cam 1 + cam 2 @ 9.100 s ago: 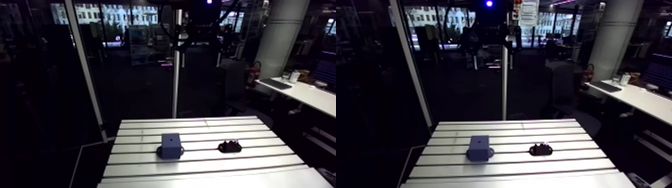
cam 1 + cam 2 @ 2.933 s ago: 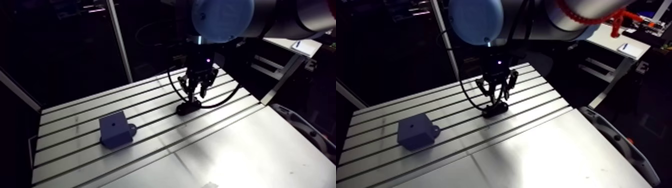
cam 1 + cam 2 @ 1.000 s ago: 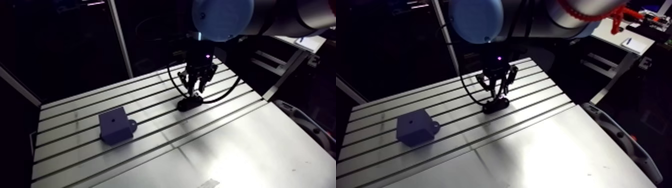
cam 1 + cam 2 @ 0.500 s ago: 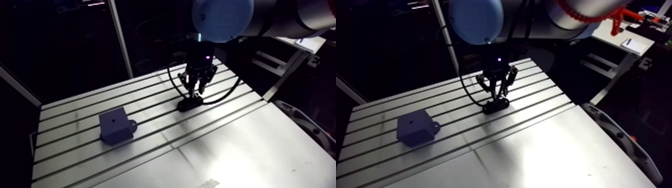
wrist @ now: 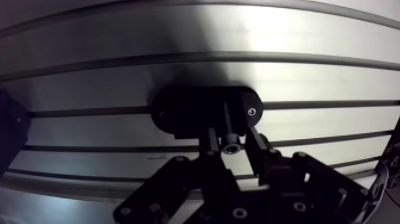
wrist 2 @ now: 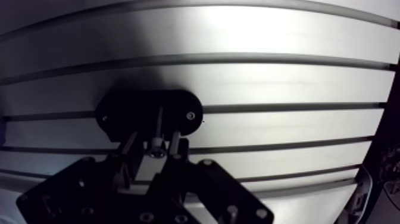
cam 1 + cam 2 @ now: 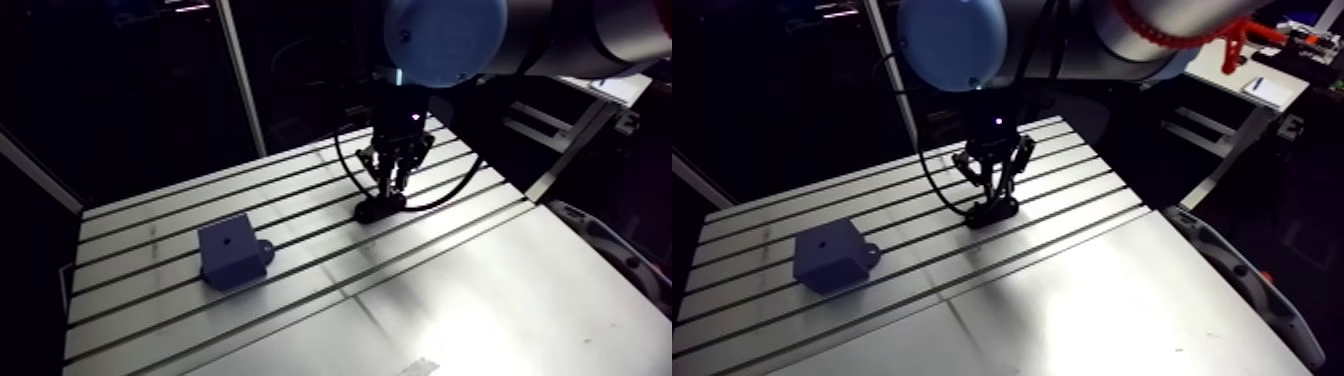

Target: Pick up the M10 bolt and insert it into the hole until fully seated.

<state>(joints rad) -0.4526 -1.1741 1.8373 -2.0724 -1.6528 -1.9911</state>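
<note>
Spanning the arm view, the slotted table [image 7: 500,300] carries a blue block [image 7: 232,255] toward its left edge, with a hole [image 7: 228,243] in one face. The block is well apart from the black holder [image 5: 190,110], which lies nearer the far edge. Only the wrist view shows the bolt [image 5: 227,122]: it sits in the holder's middle, head toward the gripper [image 5: 233,140], whose fingers [image 5: 257,143] stand open on both sides of that head. In the arm view the gripper stands over the holder and hides the bolt, and its fingers are too dark to read.
</note>
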